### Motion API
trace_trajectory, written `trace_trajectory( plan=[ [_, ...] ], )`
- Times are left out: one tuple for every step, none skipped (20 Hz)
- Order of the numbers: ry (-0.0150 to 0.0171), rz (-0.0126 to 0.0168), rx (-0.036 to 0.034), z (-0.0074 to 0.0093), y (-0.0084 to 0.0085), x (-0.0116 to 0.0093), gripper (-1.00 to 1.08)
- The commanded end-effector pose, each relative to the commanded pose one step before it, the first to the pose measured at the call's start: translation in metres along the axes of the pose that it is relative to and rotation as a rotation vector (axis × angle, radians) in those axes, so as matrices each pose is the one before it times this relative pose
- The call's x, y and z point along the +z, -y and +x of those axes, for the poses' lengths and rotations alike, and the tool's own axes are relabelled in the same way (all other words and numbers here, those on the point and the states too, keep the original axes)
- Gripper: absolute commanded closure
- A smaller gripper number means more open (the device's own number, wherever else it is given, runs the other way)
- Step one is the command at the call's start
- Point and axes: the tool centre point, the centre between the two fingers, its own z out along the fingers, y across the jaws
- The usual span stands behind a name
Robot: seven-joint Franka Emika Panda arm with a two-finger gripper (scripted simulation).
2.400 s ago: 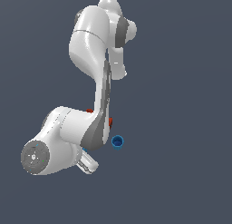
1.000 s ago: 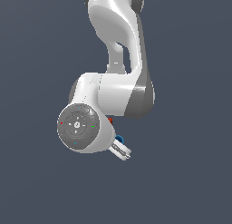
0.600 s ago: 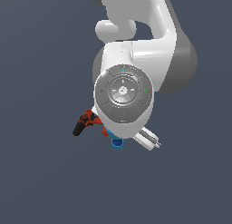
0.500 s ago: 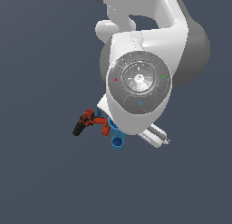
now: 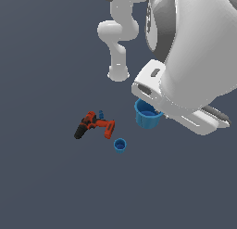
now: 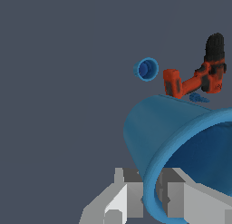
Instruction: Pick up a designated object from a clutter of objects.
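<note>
The fingers [image 6: 154, 198] are closed on the rim of the large blue cup [image 6: 181, 146], one grey pad [image 6: 124, 196] outside the wall and the other inside the mouth, so the cup's wall sits pinched between them. In the exterior view the large cup [image 5: 148, 114] hangs tucked directly under the white hand of the arm [image 5: 185, 84], its open mouth facing up and its rim partly hidden by the hand body; whether it touches the surface [image 5: 46, 186] I cannot tell. Well apart from the fingers, the small blue cup [image 5: 120, 145] stands on the surface with its opening up. Just beyond it, farther from the fingers, lies the red-and-black power drill [image 5: 94, 125] on its side, and a tiny blue piece [image 5: 100, 114] rests right against the drill's body. In the wrist view the small cup [image 6: 147, 69], drill [image 6: 199, 73] and tiny piece [image 6: 198, 98] all sit beyond the held cup's wall.
</note>
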Motion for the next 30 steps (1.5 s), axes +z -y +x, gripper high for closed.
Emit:
trace_trajectory(
  plan=[
    [-0.00113, 0.00112, 0.00028, -0.01854, 0.01094, -0.01474, 1.08],
    [0.00005, 0.00041, 0.00027, -0.00662, 0.00409, -0.00531, 1.08],
    [0.00000, 0.00000, 0.00000, -0.00658, 0.00430, -0.00502, 1.08],
    [0.00000, 0.00000, 0.00000, -0.00632, 0.00417, -0.00483, 1.08],
    [0.00000, 0.00000, 0.00000, -0.00587, 0.00392, -0.00450, 1.08],
    [0.00002, 0.00054, 0.00043, -0.00522, 0.00326, -0.00441, 1.08],
    [0.00000, 0.00000, 0.00000, -0.00503, 0.00342, -0.00388, 1.08],
    [0.00000, 0.00000, 0.00000, -0.00466, 0.00321, -0.00360, 1.08],
    [0.00000, 0.00000, 0.00000, -0.00432, 0.00300, -0.00335, 1.08],
    [-0.00005, 0.00050, 0.00048, -0.00381, 0.00243, -0.00336, 1.08],
    [0.00000, 0.00000, 0.00000, -0.00370, 0.00263, -0.00289, 1.08],
    [0.00000, 0.00000, 0.00000, -0.00342, 0.00245, -0.00268, 1.08],
    [0.00000, 0.00000, 0.00000, -0.00310, 0.00225, -0.00245, 1.08],
    [0.00000, 0.00000, 0.00000, -0.00273, 0.00201, -0.00216, 1.08],
    [-0.00010, 0.00045, 0.00052, -0.00219, 0.00141, -0.00213, 1.08],
    [0.00000, 0.00000, 0.00000, -0.00207, 0.00156, -0.00166, 1.08],
    [0.00000, 0.00000, 0.00000, -0.00180, 0.00137, -0.00145, 1.08],
    [0.00000, 0.00000, 0.00000, -0.00155, 0.00120, -0.00126, 1.08],
    [0.00000, 0.00000, 0.00000, -0.00134, 0.00104, -0.00109, 1.08],
    [0.00000, 0.00000, 0.00000, -0.00115, 0.00090, -0.00094, 1.08],
    [0.00000, 0.00000, 0.00000, -0.00098, 0.00078, -0.00081, 1.08],
    [0.00000, 0.00000, 0.00000, -0.00083, 0.00067, -0.00069, 1.08],
    [-0.00013, 0.00041, 0.00054, -0.00051, 0.00023, -0.00081, 1.08],
    [0.00000, 0.00000, 0.00000, -0.00058, 0.00048, -0.00050, 1.08],
    [0.00000, 0.00000, 0.00000, -0.00048, 0.00041, -0.00041, 1.08],
    [0.00000, 0.00000, 0.00000, -0.00039, 0.00034, -0.00034, 1.08],
    [0.00000, 0.00000, 0.00000, -0.00032, 0.00027, -0.00028, 1.08],
    [0.00000, 0.00000, 0.00000, -0.00025, 0.00021, -0.00022, 1.08],
    [0.00000, 0.00000, 0.00000, -0.00018, 0.00016, -0.00016, 1.08],
    [0.00000, 0.00000, 0.00000, -0.00013, 0.00011, -0.00011, 1.08]
  ],
)
